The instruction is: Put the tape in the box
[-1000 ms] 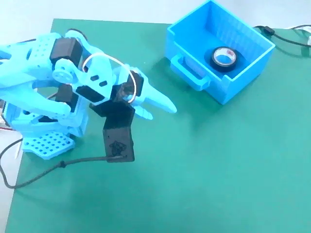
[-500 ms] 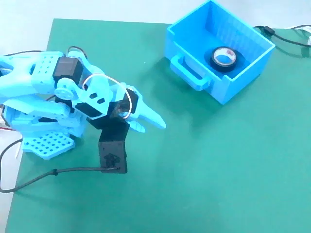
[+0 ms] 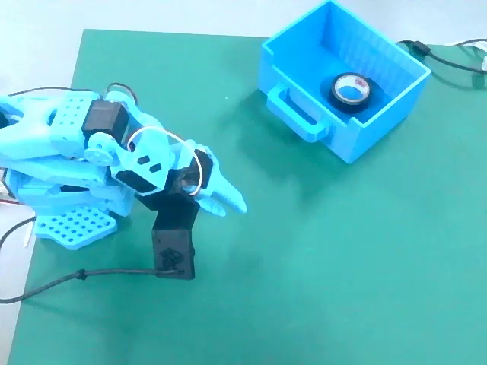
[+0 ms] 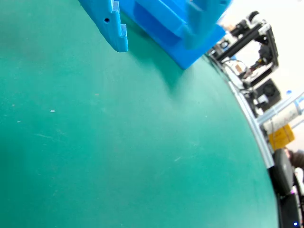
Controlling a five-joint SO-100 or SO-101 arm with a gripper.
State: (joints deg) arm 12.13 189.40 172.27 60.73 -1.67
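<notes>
Over on the far right of the green mat (image 3: 319, 251), as the fixed view shows it, the tape (image 3: 350, 90) lies flat on the floor of the box (image 3: 300, 65), its pale core facing up. That box sits at an angle near the mat's top edge, with its loop handle (image 3: 297, 114) turned toward the arm. A black cable (image 3: 445, 61) trails off behind the box on the white tabletop.

Well apart from all that, at the left side, the light-blue arm (image 3: 68, 152) is folded low over its perforated base (image 3: 72, 224). Its gripper (image 3: 228, 201) points out across the mat toward the right, with the two pale-blue fingers close together and nothing between them. A black block (image 3: 173, 243) hangs below the wrist, and a dark wire (image 3: 68, 280) runs from it off the left edge.

From the wrist view, one blue finger (image 4: 111, 26) juts in at the top over bare green mat, and the box (image 4: 175, 28) shows blurred beyond it, with some dark equipment (image 4: 251, 42) past the mat's edge
</notes>
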